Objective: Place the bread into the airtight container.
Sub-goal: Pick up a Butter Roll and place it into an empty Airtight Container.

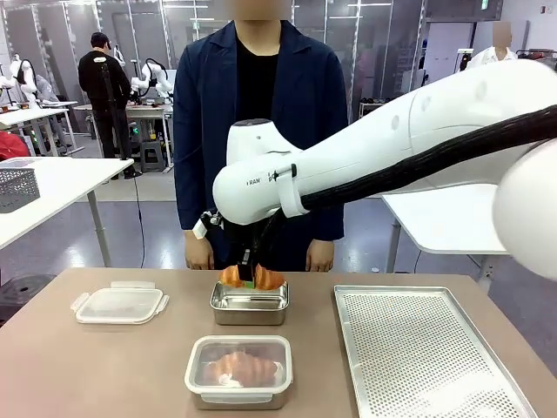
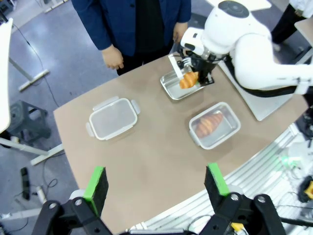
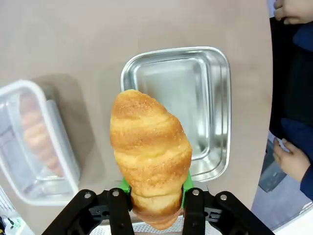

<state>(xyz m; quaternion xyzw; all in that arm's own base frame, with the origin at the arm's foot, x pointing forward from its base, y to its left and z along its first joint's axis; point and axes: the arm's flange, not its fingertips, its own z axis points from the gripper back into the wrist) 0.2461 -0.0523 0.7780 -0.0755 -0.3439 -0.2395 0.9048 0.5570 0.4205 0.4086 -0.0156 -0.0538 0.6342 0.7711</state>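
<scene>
Across our brown table (image 1: 104,366), we are clamping the golden croissant (image 3: 149,156) in the right claw (image 3: 155,193); we should be centring it over the open steel container (image 3: 193,105) before lowering. Left claw (image 2: 156,183) hanging open, empty.

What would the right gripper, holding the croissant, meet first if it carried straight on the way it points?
Probably the floor of the open steel container: the right gripper points down, its croissant just above it.
</scene>
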